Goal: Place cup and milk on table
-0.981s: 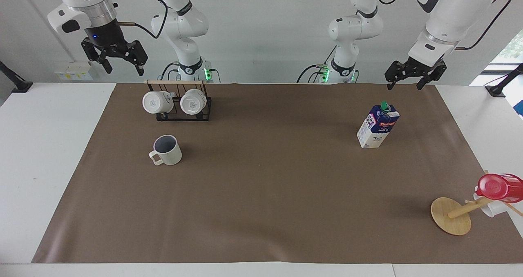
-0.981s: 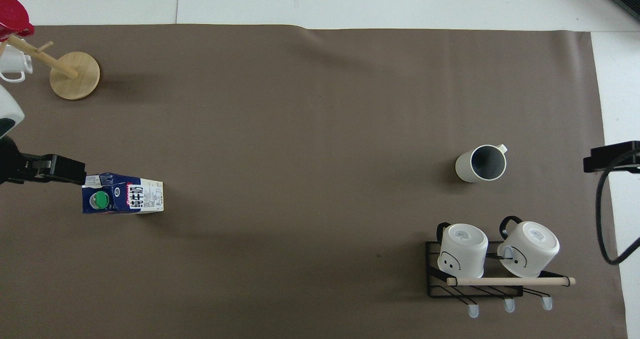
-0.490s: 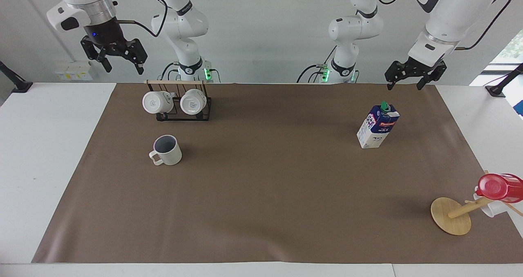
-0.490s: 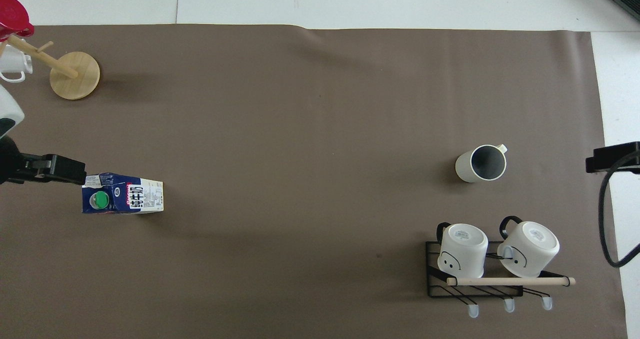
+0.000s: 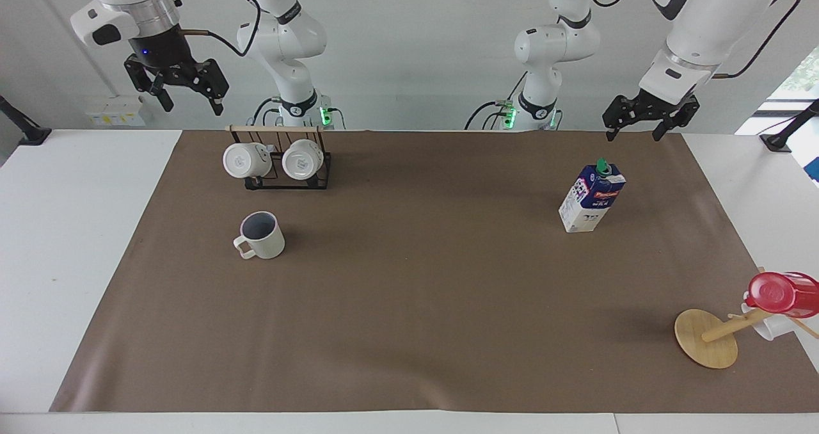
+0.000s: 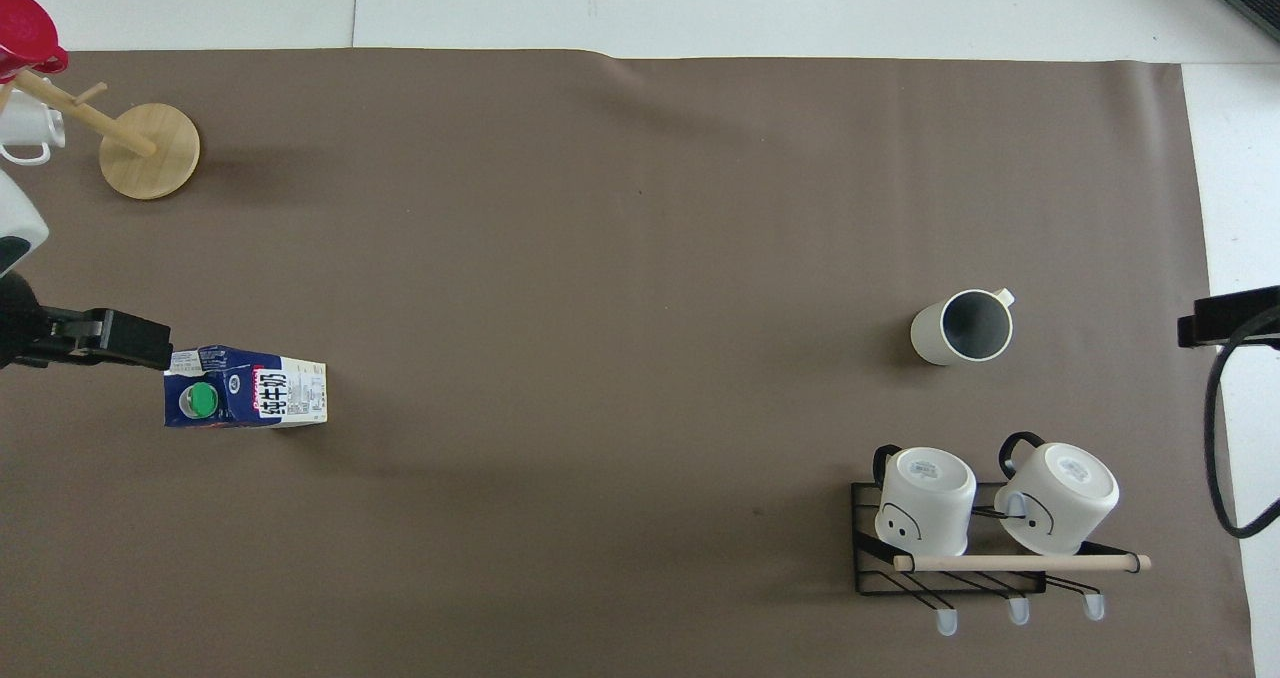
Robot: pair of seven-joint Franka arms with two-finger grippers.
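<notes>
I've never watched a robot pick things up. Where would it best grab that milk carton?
Probably around the milk carton's flat side walls below its sloped top, descending from above. It stands upright, nothing crowds it, and the open left gripper hangs nearby.

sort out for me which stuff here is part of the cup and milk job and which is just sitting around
Job: cup, upright on the brown mat; milk, upright toward the left arm's end; table.

Just there: two white mugs on the black rack; wooden stand with the red cup.
</notes>
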